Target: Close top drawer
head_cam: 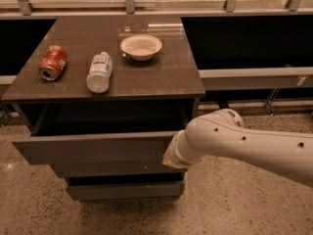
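Camera view shows the gripper (171, 157) against the top drawer (95, 149) front; its grip state cannot be told. The panel runs leftward from it, and the cabinet (161, 80) lies straight beyond.

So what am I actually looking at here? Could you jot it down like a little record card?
furniture: dark cabinet with a flat top
top drawer: pulled out, not yet shut
gripper: at the right end of the drawer's front panel
arm: white, reaching in from the right
on top, left: red can lying on its side
on top, middle: bottle lying beside the can
on top, back: white bowl, upright
below: shorter drawer fronts
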Motion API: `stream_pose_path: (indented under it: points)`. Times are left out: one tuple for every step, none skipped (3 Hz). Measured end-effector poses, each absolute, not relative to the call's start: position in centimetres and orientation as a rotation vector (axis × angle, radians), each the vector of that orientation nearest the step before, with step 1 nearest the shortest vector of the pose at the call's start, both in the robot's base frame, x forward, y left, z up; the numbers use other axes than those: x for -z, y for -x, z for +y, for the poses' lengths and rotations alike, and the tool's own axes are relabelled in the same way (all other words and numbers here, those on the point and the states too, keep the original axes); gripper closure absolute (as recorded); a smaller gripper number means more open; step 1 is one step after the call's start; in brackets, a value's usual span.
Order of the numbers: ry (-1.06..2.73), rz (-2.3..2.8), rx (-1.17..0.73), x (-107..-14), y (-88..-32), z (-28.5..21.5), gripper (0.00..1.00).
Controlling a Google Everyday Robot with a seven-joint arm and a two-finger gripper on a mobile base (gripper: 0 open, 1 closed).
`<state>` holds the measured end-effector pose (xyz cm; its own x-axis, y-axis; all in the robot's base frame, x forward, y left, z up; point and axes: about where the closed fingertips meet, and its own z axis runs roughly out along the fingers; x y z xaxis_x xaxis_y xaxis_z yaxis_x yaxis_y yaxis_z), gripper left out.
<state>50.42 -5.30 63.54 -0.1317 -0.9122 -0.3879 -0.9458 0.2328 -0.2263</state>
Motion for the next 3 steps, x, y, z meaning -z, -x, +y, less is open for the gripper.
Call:
stream_pose_path:
  points:
    - [1.703,2.069,-0.101,-63.5,-50.4,-5.3,1.0]
    - [1.717,2.074,-0.079,-63.4,-50.5,-5.2,1.0]
    - [1.695,2.049,-0.012,-62.2,-52.3,-5.2,1.0]
